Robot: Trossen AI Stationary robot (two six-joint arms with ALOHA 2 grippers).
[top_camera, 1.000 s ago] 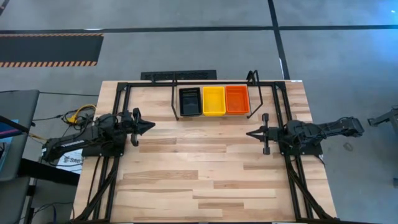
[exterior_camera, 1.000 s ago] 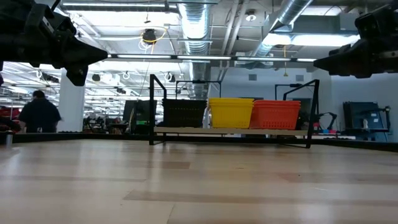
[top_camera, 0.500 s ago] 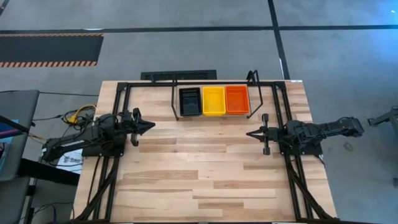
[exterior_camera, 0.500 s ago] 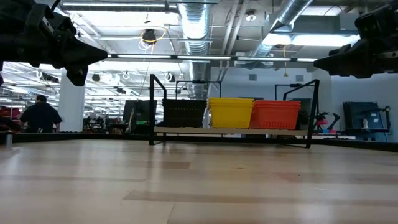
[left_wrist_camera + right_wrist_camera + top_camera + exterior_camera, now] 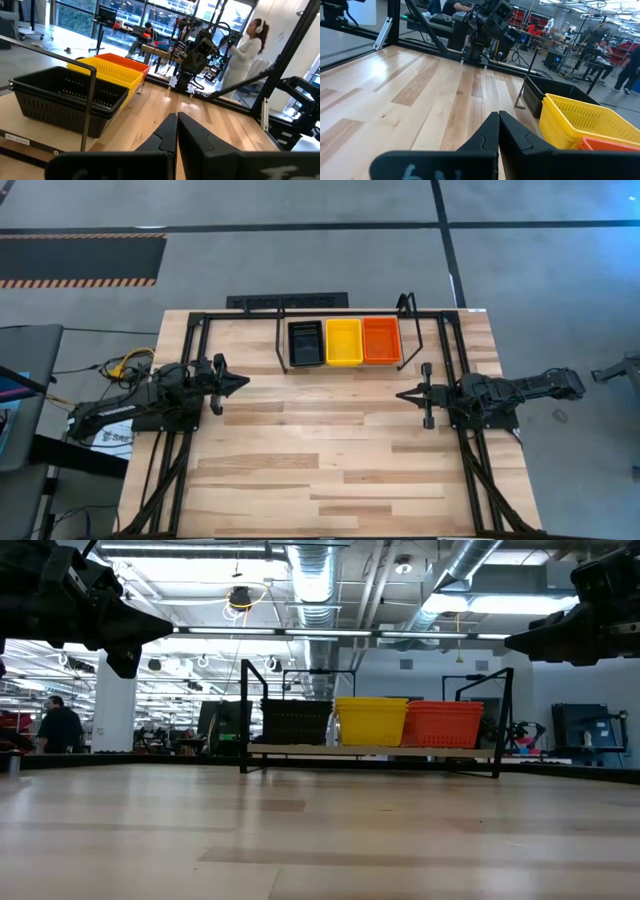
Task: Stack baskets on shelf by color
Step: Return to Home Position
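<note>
Seen from above, the black baskets (image 5: 306, 343), yellow baskets (image 5: 344, 342) and red-orange baskets (image 5: 381, 340) on the shelf (image 5: 245, 710) each showed only a top layer, so the count in each stack could not be told there. In the right wrist view the red-orange ones were cut off at the picture's edge, and in the left wrist view they sat mostly hidden behind the yellow.
</note>
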